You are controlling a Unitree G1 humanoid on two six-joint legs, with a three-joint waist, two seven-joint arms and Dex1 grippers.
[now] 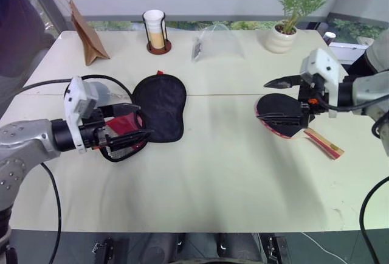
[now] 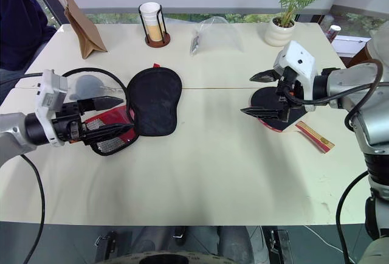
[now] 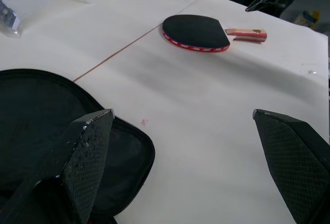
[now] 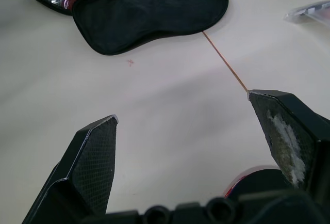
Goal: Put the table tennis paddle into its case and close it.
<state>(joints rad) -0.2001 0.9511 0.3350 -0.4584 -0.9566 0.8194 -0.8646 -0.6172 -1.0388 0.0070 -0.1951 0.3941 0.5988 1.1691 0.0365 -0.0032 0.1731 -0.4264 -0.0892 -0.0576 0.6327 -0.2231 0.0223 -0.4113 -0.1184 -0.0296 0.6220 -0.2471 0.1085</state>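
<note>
My right gripper hangs wide open and empty well above the paddle, one finger over the blade, nothing pinched yet. My left gripper is spread just as wide and holds nothing; it hovers over the open case, above the red-lined half nearest me.

I judge this the start of the pick-up: the paddle has yet to be lifted, and packing and zipping both remain. Next I'd have to lower my right fingers and close on the blade's edge or the handle, which points toward four o'clock from the blade; the thin, flat blade lying flush on the table gives little to get under, so the handle looks the easier purchase.

The paddle is rigid, with matte black rubber, a red rim and a tan wooden handle with a red stripe. The case, at nine o'clock from the paddle and well apart, is soft black fabric, paddle-shaped, flopped open, with mesh inside.
</note>
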